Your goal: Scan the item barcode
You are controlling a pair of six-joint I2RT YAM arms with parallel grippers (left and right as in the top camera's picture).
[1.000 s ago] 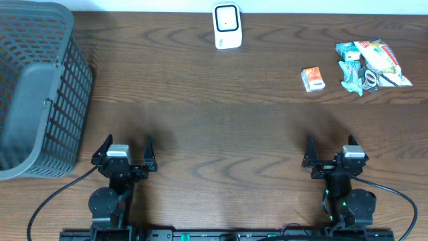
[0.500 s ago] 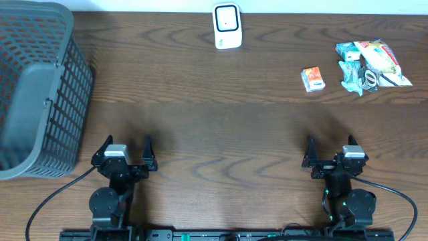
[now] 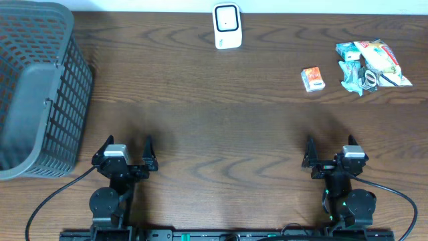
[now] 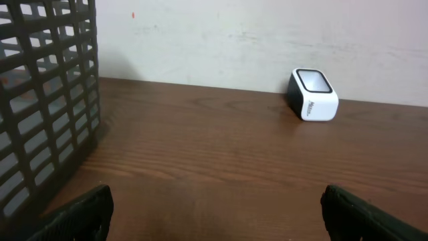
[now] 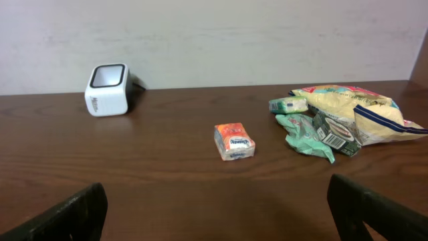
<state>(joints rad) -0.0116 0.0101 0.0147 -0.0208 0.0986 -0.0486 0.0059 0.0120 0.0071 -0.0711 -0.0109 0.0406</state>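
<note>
A grey mesh basket [image 3: 72, 87] stands on the wooden table [image 3: 221, 120].

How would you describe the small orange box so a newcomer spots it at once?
Start at the far right corner of the table, where a pile of crinkled packets lies. Just left of that pile, toward the white scanner, sits the small orange box. It alone stands apart, boxy and orange, touching nothing.

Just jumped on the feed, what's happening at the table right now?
Nothing is being handled yet. The left gripper and right gripper both sit open and empty at the near edge of the table. The white scanner stands at the far edge. A small orange packet lies to its right, apart from a pile of packets. A grey basket sits at the far left.
</note>
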